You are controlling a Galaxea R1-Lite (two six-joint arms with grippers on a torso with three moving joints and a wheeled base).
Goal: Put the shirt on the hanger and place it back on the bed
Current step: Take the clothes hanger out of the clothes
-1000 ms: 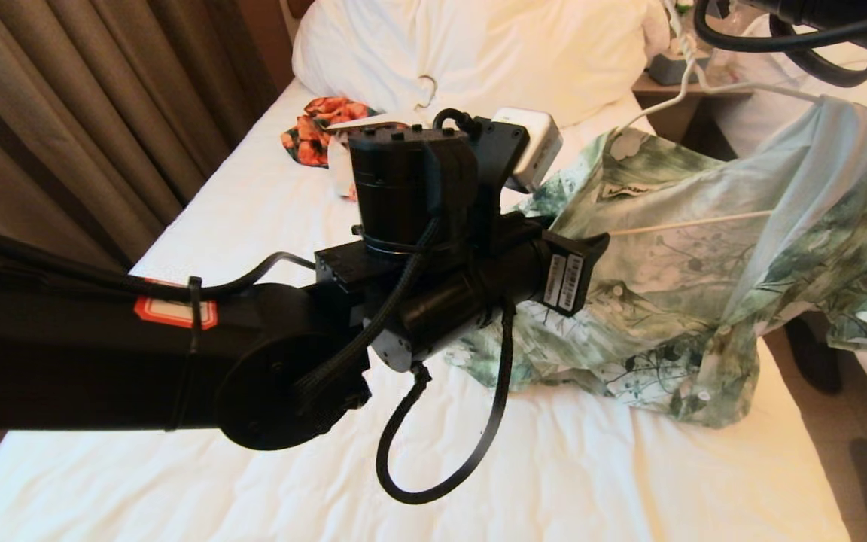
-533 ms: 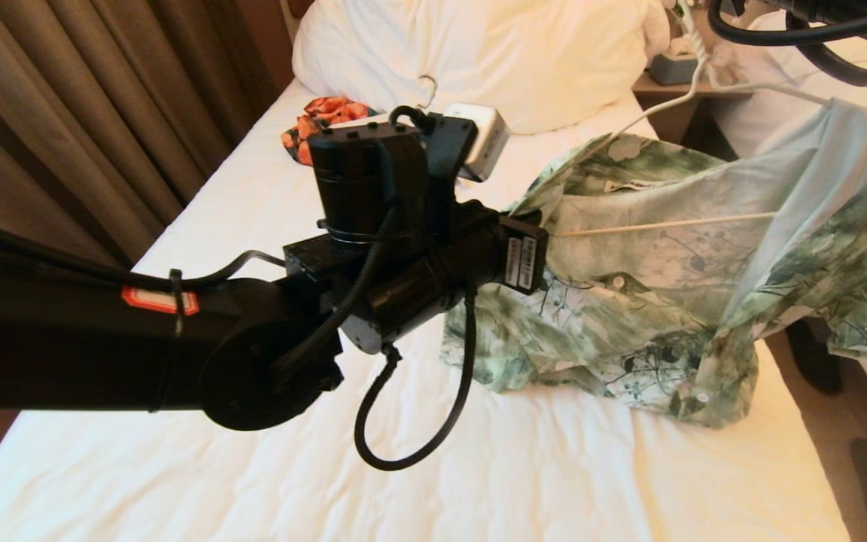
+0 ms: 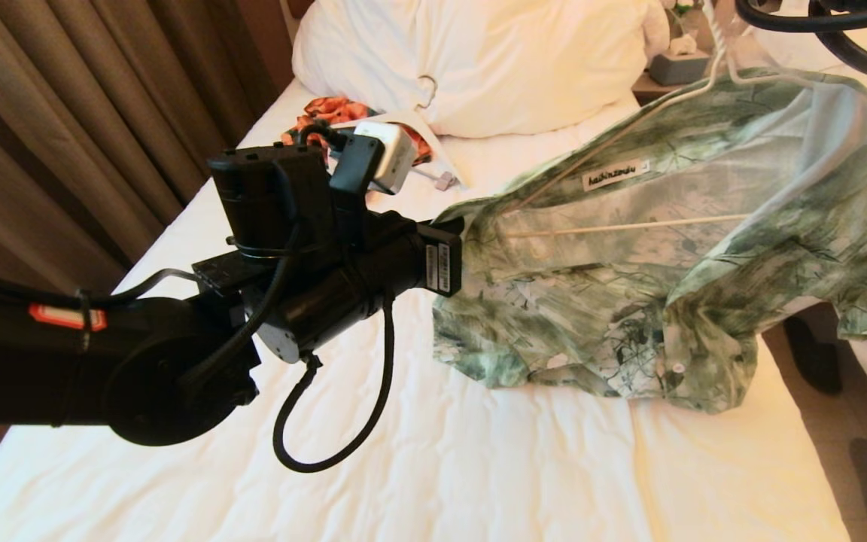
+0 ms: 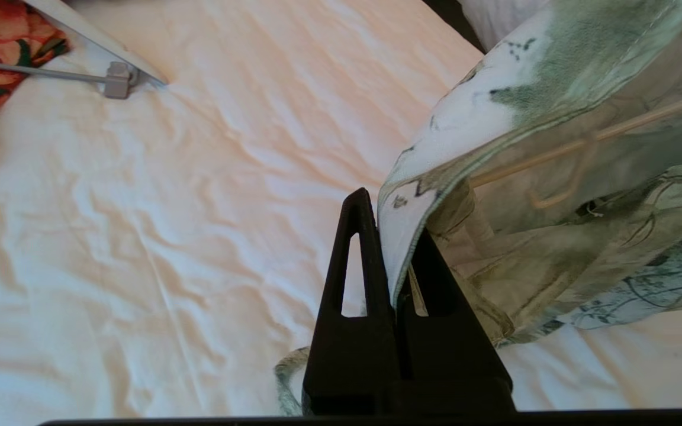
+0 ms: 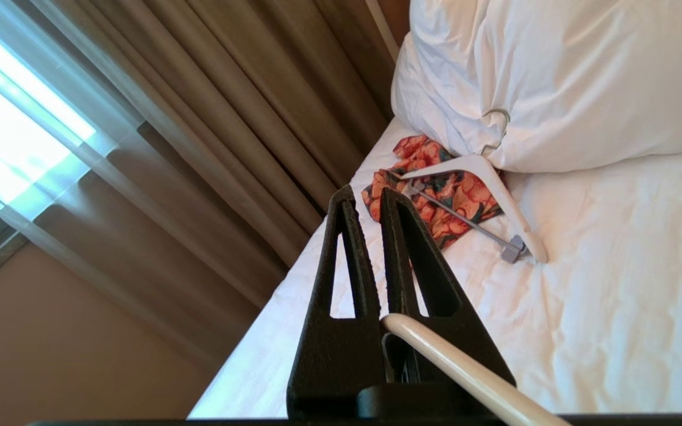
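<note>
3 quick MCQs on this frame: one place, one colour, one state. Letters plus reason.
1. Where does the orange floral garment lie?
A. by the pillow
B. on the floor
C. on the cream hanger

2. What colour is the shirt?
A. blue striped
B. green and white
C. plain black

3. What is the left tool doing?
A. open above the bed
B. shut on the shirt
C. shut on the clip hanger

Key: 1 A, it sits on the bed beside the pillow. 2 B, green leaf print on white. 3 B, the left wrist view shows fabric pinched between its fingers.
</note>
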